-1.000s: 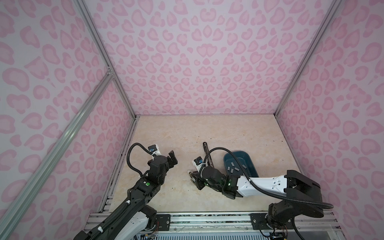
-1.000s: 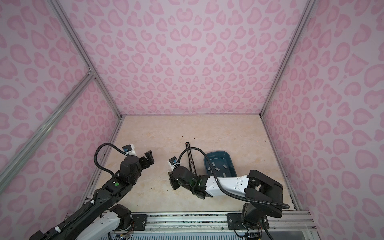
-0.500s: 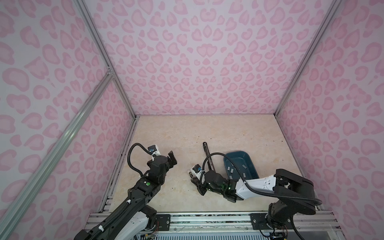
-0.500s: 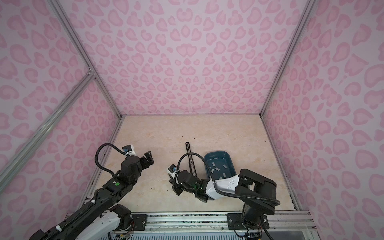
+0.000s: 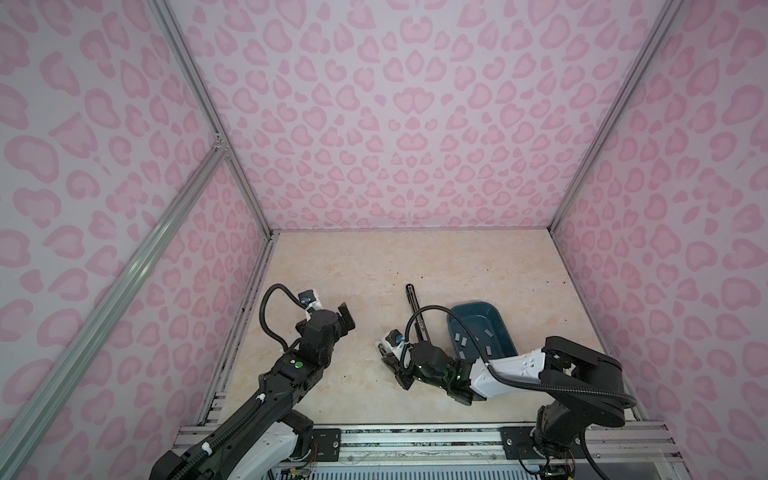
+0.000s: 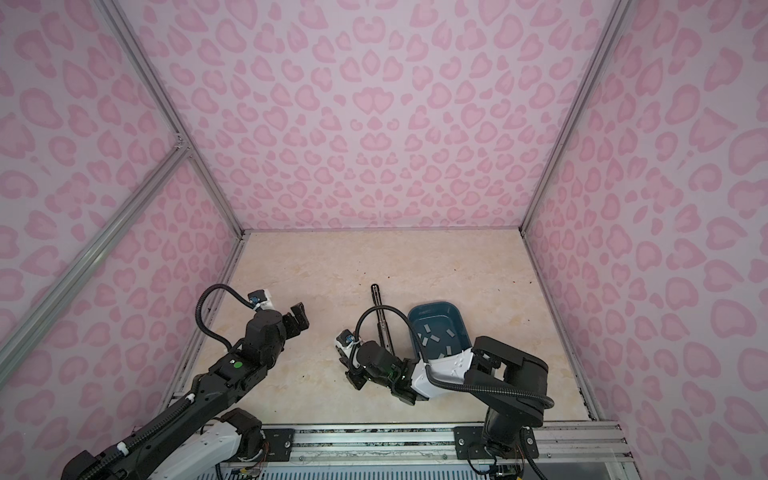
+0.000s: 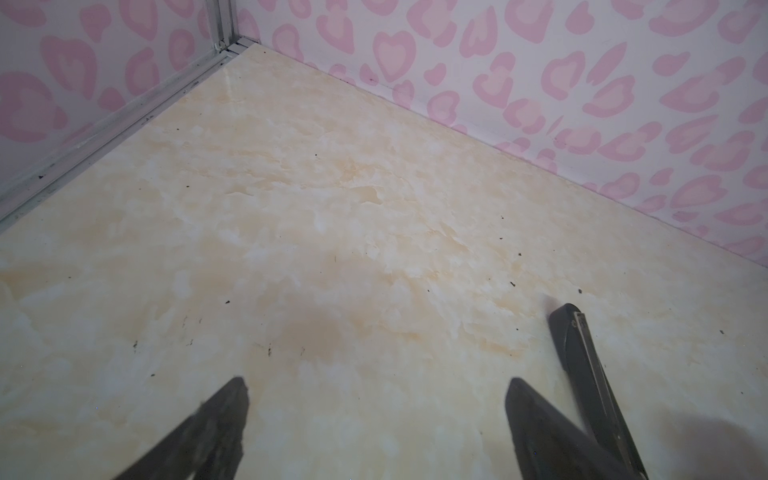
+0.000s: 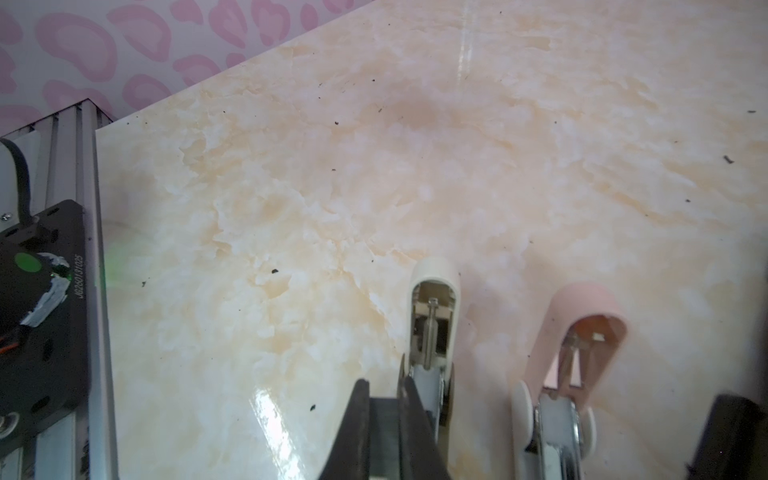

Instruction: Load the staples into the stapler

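Now our right tool (image 8: 384, 384) is pinched shut by the open white stapler (image 8: 434, 316), near the tray (image 5: 471, 305), maybe to feed it. Staples (image 5: 462, 341) lie in that tray. Our left tool (image 7: 376, 386) hangs wide, away from the tray.

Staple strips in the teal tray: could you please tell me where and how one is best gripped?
Take a lone staple strip across its narrow width at mid-length, coming straight down: it lies flat on the floor of the teal tray, whose raised walls likely block any sideways approach.
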Controlling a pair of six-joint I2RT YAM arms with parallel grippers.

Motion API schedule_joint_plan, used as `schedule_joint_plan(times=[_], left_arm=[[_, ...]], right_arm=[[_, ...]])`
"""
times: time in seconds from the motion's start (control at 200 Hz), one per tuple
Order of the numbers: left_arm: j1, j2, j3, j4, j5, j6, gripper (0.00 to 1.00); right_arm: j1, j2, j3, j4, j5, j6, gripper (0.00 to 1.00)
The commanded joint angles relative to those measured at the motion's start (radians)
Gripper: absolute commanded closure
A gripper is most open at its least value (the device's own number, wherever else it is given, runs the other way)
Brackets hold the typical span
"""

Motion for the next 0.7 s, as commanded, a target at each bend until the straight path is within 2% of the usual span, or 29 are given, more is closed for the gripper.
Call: schedule_joint_plan(times=[0.0, 0.695], left_arm=[[0.0, 0.005, 0.007, 0.022, 0.005, -0.01, 0.03], [0.0, 0.015, 0.008, 0.022, 0.005, -0.016, 0.03]], right_arm=[[0.0, 0.012, -0.011, 0.047, 0.028, -0.001, 0.89], [-0.001, 0.064, -0.009, 0.077, 0.054, 0.028, 0.9]])
